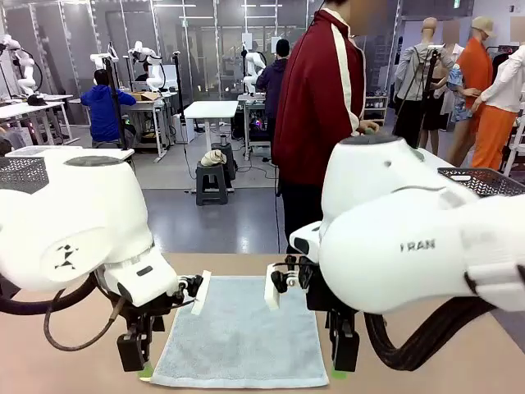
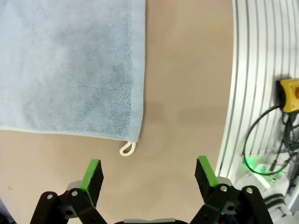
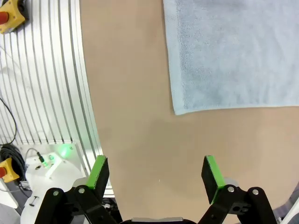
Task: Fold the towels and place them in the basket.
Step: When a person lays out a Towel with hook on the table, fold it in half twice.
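Between left gripper (image 2: 149,169) and right gripper (image 3: 152,171), pale blue towel (image 1: 242,336), lying flat

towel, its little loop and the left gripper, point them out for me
towel (image 1: 242,336): front view, middle of the flat pale blue cloth
loop (image 2: 127,148): left wrist view, the white cord at the towel's corner
left gripper (image 2: 148,164): left wrist view, midway between its open fingertips
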`<action>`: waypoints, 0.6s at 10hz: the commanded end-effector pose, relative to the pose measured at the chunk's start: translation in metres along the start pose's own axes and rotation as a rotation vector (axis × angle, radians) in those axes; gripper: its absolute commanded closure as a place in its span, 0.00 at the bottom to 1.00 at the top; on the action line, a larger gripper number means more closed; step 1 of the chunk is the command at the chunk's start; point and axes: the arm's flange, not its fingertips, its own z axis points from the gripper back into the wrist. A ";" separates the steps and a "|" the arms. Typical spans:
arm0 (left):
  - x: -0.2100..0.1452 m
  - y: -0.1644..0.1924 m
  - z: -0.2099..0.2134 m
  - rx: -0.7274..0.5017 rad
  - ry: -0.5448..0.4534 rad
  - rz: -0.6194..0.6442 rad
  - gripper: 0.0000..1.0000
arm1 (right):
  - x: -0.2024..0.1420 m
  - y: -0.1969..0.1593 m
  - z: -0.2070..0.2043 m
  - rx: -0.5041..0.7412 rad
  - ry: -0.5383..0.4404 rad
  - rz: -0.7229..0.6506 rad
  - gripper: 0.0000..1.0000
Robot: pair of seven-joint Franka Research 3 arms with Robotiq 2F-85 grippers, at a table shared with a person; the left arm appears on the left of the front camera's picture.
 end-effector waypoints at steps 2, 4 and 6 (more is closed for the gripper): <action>-0.005 0.006 -0.030 0.021 0.006 -0.036 0.00 | 0.000 -0.014 -0.035 -0.025 -0.027 0.042 0.00; -0.007 0.014 -0.047 0.047 0.036 -0.050 0.00 | -0.001 -0.029 -0.060 -0.046 -0.033 0.045 0.00; -0.009 0.020 -0.061 0.061 0.059 -0.060 0.00 | -0.005 -0.045 -0.080 -0.048 -0.026 0.056 0.00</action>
